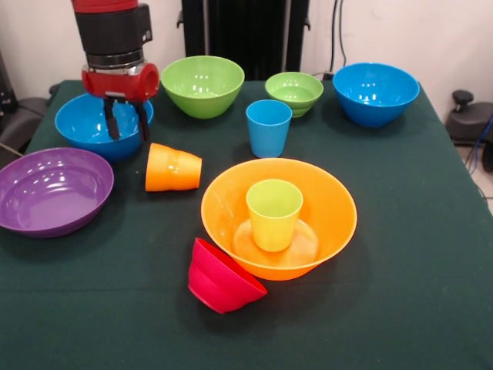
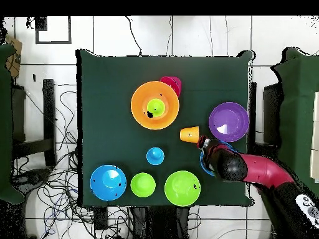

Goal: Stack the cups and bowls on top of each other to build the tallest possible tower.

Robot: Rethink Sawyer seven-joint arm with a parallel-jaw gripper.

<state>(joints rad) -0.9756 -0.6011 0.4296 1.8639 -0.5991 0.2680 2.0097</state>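
Observation:
My gripper (image 1: pixel 127 120) (image 2: pixel 204 145) hangs open and empty over a blue bowl (image 1: pixel 88 127) (image 2: pixel 202 164) at the left. Just right of it an orange cup (image 1: pixel 173 168) (image 2: pixel 189 134) lies on its side. A lime green cup (image 1: pixel 274 214) (image 2: pixel 156 107) stands upright inside the big orange bowl (image 1: pixel 335 204) (image 2: pixel 140 99). A small red bowl (image 1: pixel 223 279) (image 2: pixel 172 81) leans tipped against that bowl's front. A blue cup (image 1: pixel 269 127) (image 2: pixel 155 155) stands alone behind the orange bowl. No pile of bowls shows.
A purple bowl (image 1: pixel 50 190) (image 2: pixel 228 121) sits at the left edge. Along the back stand a large green bowl (image 1: pixel 202 85) (image 2: pixel 182 188), a small green bowl (image 1: pixel 294 92) (image 2: pixel 142 185) and a second blue bowl (image 1: pixel 375 92) (image 2: pixel 108 182). Dark green cloth covers the table (image 1: pixel 416 254).

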